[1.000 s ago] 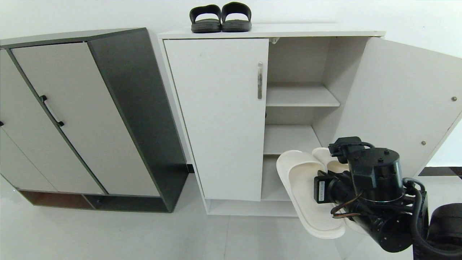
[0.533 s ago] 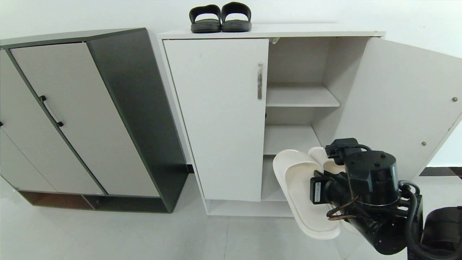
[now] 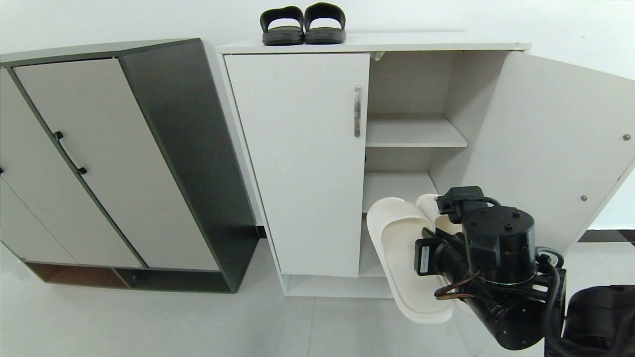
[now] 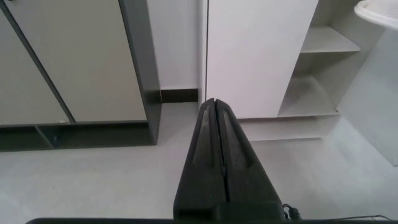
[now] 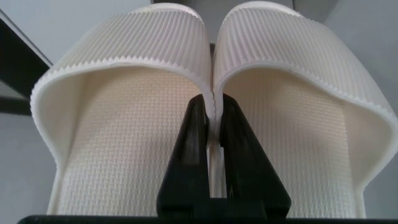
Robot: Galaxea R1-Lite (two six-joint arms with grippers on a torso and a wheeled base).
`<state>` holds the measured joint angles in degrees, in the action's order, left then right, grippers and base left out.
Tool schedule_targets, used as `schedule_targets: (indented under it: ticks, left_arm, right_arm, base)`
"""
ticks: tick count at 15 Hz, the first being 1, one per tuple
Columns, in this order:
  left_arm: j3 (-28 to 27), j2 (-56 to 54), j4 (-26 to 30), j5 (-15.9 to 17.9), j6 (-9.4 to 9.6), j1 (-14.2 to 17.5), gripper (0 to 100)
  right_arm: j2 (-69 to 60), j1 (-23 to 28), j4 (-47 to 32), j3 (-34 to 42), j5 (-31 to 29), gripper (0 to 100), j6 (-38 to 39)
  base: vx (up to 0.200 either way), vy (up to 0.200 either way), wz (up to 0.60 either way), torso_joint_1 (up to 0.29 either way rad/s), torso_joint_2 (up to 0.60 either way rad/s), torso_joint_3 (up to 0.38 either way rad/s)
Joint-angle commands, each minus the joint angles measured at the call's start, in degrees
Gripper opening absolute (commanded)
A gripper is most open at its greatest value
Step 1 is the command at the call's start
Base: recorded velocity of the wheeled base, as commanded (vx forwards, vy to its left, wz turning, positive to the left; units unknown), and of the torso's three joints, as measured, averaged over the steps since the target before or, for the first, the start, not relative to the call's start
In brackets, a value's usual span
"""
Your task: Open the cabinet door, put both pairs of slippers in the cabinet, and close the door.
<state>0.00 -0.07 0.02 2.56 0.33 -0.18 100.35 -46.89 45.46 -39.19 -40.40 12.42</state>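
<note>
While the right claw [image 5: 213, 106] pinches the white slippers [image 3: 404, 258] by their inner edges at 5 o'clock, before the open cabinet [image 3: 412, 134], black slippers [image 3: 302, 25] sit on its top at 12; the left claw [image 4: 214, 109] is pressed together.

text: none legible | labels: none legible | numbers, signs: none legible
</note>
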Motion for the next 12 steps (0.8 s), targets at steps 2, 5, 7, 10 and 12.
schedule_targets:
  ticks: [2,5,7,10,12]
  left_arm:
    - [0.0,0.25,-0.02,-0.01,0.02,0.01,0]
    - [0.0,0.25,-0.02,-0.01,0.02,0.01,0]
    - [0.0,0.25,0.06,-0.01,0.02,0.01,0]
    - [0.0,0.25,-0.02,-0.01,-0.07,0.01,0]
    - [0.0,0.25,-0.02,-0.01,-0.07,0.01,0]
  right_arm:
    - [3.62,-0.84,1.83,-1.15,-0.47,0,-0.64]
    - [4.5,-1.19,2.44,-2.29,-0.65,0,-0.64]
    - [6.17,-1.28,2.53,-4.05,-0.65,0,-0.64]
    - [9.42,-1.02,4.02,-6.25,-0.73,0,-0.91]
    - [10.13,0.04,4.11,-6.33,-2.05,0,-0.91]
  base:
    - [0.0,0.0,0.0,0.0,0.0,0.0]
    - [0.0,-0.2,0.0,0.004,0.0,0.002]
    - [0.0,-0.2,0.0,0.01,0.0,0.002]
    - [0.0,-0.067,0.0,-0.001,0.0,0.001]
    - [0.0,0.0,0.0,0.0,0.0,0.0]
